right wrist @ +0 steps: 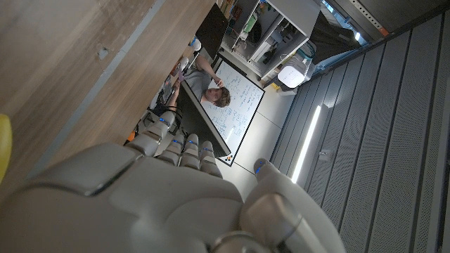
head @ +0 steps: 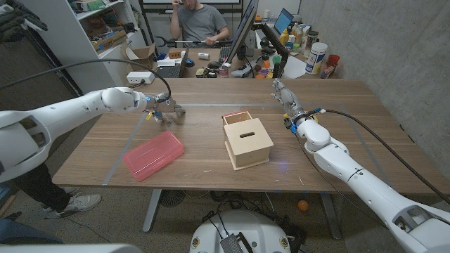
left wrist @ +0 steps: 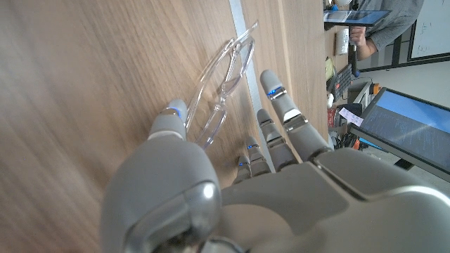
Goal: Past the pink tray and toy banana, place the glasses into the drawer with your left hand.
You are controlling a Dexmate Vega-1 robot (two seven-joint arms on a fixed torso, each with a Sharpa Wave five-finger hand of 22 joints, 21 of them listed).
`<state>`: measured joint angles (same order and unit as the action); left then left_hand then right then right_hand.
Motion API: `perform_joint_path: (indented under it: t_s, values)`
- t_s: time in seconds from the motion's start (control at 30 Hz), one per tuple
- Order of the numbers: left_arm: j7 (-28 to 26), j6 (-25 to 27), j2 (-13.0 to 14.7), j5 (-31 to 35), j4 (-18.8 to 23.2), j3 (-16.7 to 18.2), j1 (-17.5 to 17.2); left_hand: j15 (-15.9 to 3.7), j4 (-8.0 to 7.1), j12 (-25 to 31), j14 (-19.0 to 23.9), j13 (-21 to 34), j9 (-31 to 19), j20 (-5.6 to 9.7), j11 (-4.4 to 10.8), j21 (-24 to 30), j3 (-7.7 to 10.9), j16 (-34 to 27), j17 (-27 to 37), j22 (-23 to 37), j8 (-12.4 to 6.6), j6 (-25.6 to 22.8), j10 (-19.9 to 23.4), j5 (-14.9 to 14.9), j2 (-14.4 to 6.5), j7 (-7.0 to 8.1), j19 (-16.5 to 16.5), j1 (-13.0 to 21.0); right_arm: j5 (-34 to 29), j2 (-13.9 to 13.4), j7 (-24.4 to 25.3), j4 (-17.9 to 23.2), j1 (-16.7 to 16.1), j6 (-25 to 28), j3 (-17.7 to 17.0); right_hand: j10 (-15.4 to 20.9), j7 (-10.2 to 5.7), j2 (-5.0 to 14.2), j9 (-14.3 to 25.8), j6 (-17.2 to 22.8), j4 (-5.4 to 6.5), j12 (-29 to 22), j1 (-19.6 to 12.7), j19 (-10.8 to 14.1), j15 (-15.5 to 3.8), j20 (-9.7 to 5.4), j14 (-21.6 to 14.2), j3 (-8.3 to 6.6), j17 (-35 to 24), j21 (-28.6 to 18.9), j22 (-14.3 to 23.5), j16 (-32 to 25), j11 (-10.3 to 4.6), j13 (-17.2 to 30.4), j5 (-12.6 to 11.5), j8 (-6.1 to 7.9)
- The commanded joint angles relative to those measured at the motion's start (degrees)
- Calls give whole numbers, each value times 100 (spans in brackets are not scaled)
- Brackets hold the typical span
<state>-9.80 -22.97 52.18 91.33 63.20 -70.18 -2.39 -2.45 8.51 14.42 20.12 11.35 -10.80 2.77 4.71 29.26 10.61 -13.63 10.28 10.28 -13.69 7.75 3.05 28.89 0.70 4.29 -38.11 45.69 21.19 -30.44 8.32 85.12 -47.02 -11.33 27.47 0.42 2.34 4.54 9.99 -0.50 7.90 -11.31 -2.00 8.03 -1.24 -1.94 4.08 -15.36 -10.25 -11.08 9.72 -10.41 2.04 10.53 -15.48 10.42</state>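
The clear glasses (left wrist: 223, 88) lie on the wooden table, between the thumb and the spread fingers (left wrist: 275, 98) of my left hand (left wrist: 232, 183). The thumb tip is close beside one temple arm; no grip on them is visible. In the head view my left hand (head: 167, 112) is low over the table at the back left, beyond the pink tray (head: 153, 154). The wooden drawer box (head: 248, 143) stands mid-table, its drawer (head: 238, 117) pulled open towards the far side. My right hand (head: 284, 94) stands at the back right with straight fingers, holding nothing. A yellow sliver (right wrist: 3, 149) shows in the right wrist view.
A person (head: 200, 20) sits behind the table at a desk crowded with monitors, boxes and bottles. Bare tabletop (head: 204, 169) stretches between the tray and the drawer box, and more lies to the right of the box.
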Motion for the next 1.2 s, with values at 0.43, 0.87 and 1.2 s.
perform_joint_path:
  t_s: [0.43, 0.87, 1.2]
  values:
    - [85, -349, -16, -649, -112, 63, 13, -1085, -66, 773, 3972, 90, -61, 714, 323, 1021, 176, -381, 82, 52, -339, -1971, 3384, -498, -605, -113, -2173, 1749, -11, 7, 56, -62, 28, -40, -41, 44, 3, 119, 33, 76, -13, -4, -74, 47, 3, -95, -83, 4, -4, -12, 21, -60, 2, 25, -43, 54]
    - [114, -235, 78, -947, 127, 361, -225, -1024, -266, 1275, 5690, 539, -108, 802, 254, 1659, 219, -693, 438, 98, -946, -4431, 5084, -710, -811, -627, -2741, 1829, 18, -37, 73, -42, -75, -149, -108, 54, -16, 120, 33, 93, -35, -2, -105, 46, 10, -93, -112, -6, 2, -11, 20, -58, 3, 25, -48, 55]
    - [9, -88, 234, -1144, 437, 657, -471, -1028, -119, 1587, 6028, 880, -356, 801, 255, 2001, 477, -1001, 716, 128, -1632, -5917, 5950, -954, -997, -946, -2834, 2225, 32, -74, 26, 0, -110, -169, -118, 60, -27, 120, 32, 100, -49, -1, -124, 52, 2, -96, -127, -12, 4, -13, 20, -55, -9, 25, -50, 54]
